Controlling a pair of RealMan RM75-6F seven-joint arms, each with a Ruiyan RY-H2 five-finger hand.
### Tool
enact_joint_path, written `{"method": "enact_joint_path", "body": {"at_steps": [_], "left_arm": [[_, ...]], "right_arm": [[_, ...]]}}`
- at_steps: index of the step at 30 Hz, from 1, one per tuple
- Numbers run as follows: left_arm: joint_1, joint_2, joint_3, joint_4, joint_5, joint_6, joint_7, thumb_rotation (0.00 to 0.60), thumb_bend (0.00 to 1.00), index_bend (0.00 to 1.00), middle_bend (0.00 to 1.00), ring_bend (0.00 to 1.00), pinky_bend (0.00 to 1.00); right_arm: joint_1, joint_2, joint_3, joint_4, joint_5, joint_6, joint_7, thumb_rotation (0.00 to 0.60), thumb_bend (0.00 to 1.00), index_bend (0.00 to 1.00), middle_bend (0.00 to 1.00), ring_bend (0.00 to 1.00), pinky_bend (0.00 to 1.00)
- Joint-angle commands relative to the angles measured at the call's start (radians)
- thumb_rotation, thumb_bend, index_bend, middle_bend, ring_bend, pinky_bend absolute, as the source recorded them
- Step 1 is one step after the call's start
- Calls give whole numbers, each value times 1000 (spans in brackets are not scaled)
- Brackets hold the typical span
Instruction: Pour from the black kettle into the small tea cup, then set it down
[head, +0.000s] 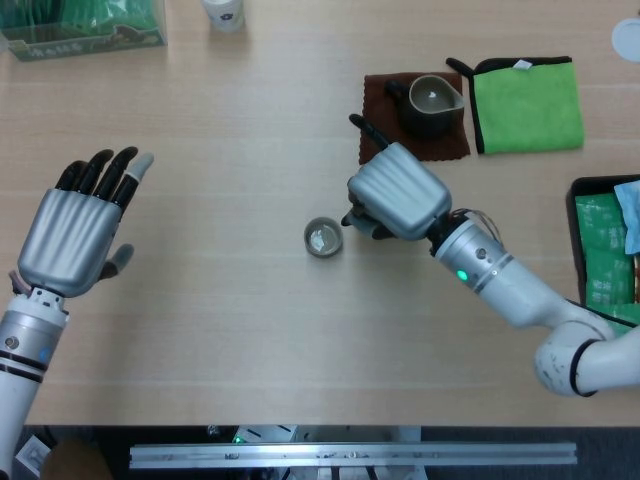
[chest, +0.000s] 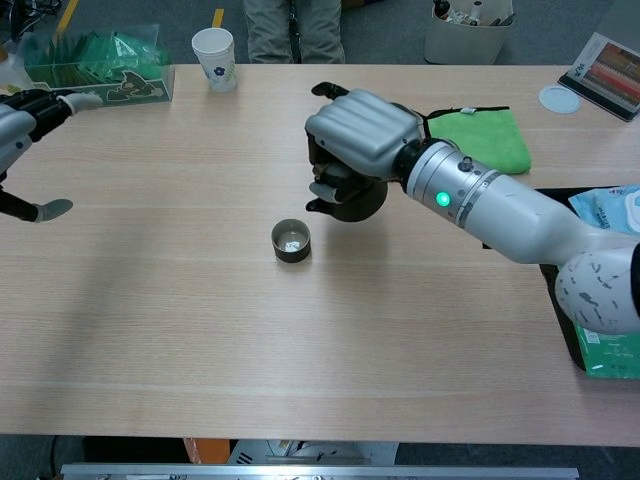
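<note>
- We take the small tea cup (head: 323, 238) as our landmark; it stands upright on the wooden table (head: 250, 330), and a pale glint shows inside it.
- Just right of the cup, our right hand (head: 396, 190) grips the black kettle (chest: 348, 198), fingers wrapped around it so that only its dark underside and spout tip show.
- In the chest view the kettle is lifted off the table, its spout pointing toward the cup, near the rim but apart from it.
- We see no liquid leaving the spout.
- Farther from the cup on the same side, behind the right hand, lies a brown mat (head: 380, 115) with a dark pitcher (head: 430, 104) standing on it.
- A green cloth (head: 527, 102) lies just beyond the mat.
- A black tray (head: 585, 190) holding green packets sits at the table's right edge, well apart from the cup.
- Well to the cup's left, our left hand (head: 75, 230) hovers palm down with fingers spread, holding nothing.
- Far behind the cup on that side stand a white paper cup (chest: 214, 57) and a clear box of green packets (chest: 97, 65).
</note>
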Motion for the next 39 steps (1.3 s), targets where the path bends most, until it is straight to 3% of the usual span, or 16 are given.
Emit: {"method": "enact_joint_path", "body": {"at_steps": [1, 18, 39], "left_arm": [[5, -6, -4, -2, 7, 1, 0, 600, 232, 7, 82, 102, 197], [50, -17, -14, -6, 39, 26, -4, 600, 232, 7, 82, 102, 197], [72, -18, -32, 10, 48, 9, -23, 600, 232, 7, 82, 102, 197]], "right_arm": [[21, -10, 1, 3, 27, -9, -38, 525, 348, 972, 893, 953, 0], [131, -46, -9, 3, 171, -13, -255, 527, 348, 972, 893, 953, 0], [188, -43, -45, -28, 242, 39, -327, 529, 348, 972, 893, 953, 0]]}}
